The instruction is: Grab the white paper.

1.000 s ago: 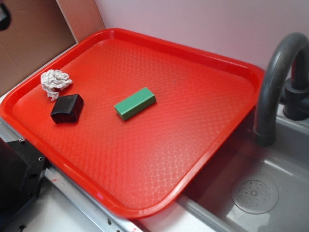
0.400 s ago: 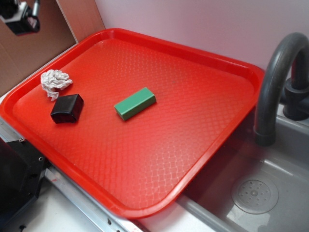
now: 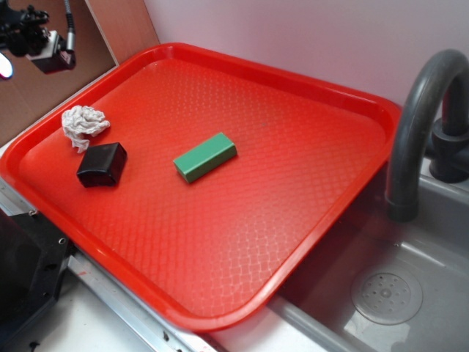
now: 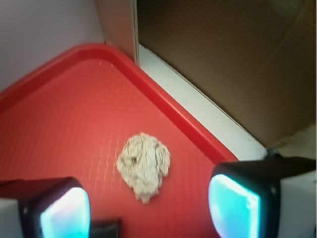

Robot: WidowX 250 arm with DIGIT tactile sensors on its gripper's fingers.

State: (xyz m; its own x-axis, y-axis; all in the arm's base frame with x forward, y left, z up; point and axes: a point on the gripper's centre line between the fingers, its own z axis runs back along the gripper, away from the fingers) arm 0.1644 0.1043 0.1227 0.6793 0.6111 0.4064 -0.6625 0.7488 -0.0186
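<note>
**A:** Start with the claw. How does it stand?

**B:** In the wrist view the gripper has its two fingers spread wide, one pad at the lower left of the frame, the other at the lower right. Nothing is between them and they touch nothing. In the exterior view only a dark piece of it shows, at the upper left corner, above and outside the tray.

**A:** And the white paper?

**B:** The white paper lies in the centre of the wrist view, in line with the gap between the fingers but clear of both. It is a crumpled wad resting on the red tray, close to the tray's rim. In the exterior view the white paper sits at the left of the frame, near the tray's left edge.

**A:** What else is in the tray?

**B:** A glossy black block just below the paper, very near it; I cannot tell if they touch. A green rectangular block lies apart, toward the middle.

**A:** Beyond the tray?

**B:** A grey sink with a dark faucet at the right, and brown cardboard at the upper left.
</note>
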